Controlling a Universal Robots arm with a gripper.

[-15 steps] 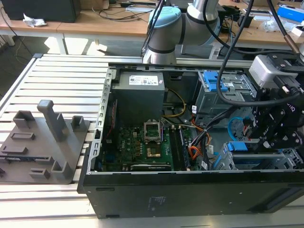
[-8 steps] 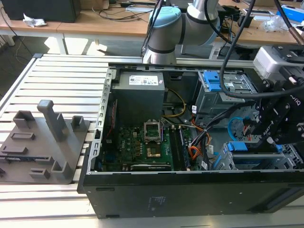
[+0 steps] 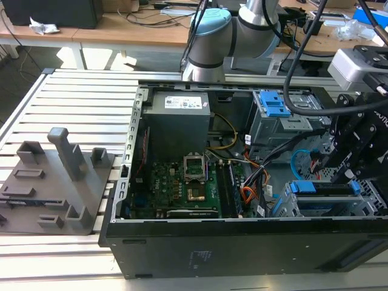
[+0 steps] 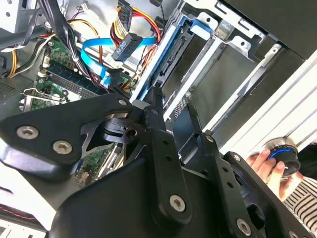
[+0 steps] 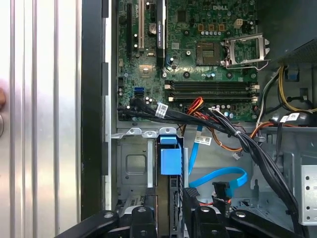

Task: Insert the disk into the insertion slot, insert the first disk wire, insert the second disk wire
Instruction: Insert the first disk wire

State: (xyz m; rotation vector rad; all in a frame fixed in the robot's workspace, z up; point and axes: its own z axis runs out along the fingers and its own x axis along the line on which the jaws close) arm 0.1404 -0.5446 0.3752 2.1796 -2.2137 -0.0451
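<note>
Two black fingers [image 5: 195, 210] of the gripper [image 5: 171, 214] stand apart in the first wrist view, one on each side of the disk's line. In the second wrist view the gripper [image 4: 174, 106] has nothing pinched between them, so I judge it to be open and empty, hanging just above the disk [image 5: 171, 161].

The disk sits on edge inside the insertion slot [image 5: 128, 166], and its blue carrier reaches the top of the bay. In the exterior view it lies in the low cage at that view's right, under the gripper [image 3: 348, 170]. The first step therefore looks done.

The wires are not in. The blue cable [image 5: 218, 174] curls loose beside the cage, its black plug [image 5: 220, 191] free. The step in hand seems to be the first wire. In my judgement it calls for a fine grip on a small plug among crowded cables, and for exact lining up with the disk's edge.

The second wrist view adds a black plug with red and yellow wires [image 4: 126, 42] hanging near the disk [image 4: 171, 54], and a person's hand [image 4: 261, 166] on a knob [image 4: 282, 153] outside the case. The first wrist view gives the motherboard [image 5: 198, 49]. The exterior view gives the whole case [image 3: 242, 248], the taller cage [image 3: 279, 124] with its blue bracket [image 3: 271, 104], and a grey fixture [image 3: 60, 182] well apart at that view's left.
</note>
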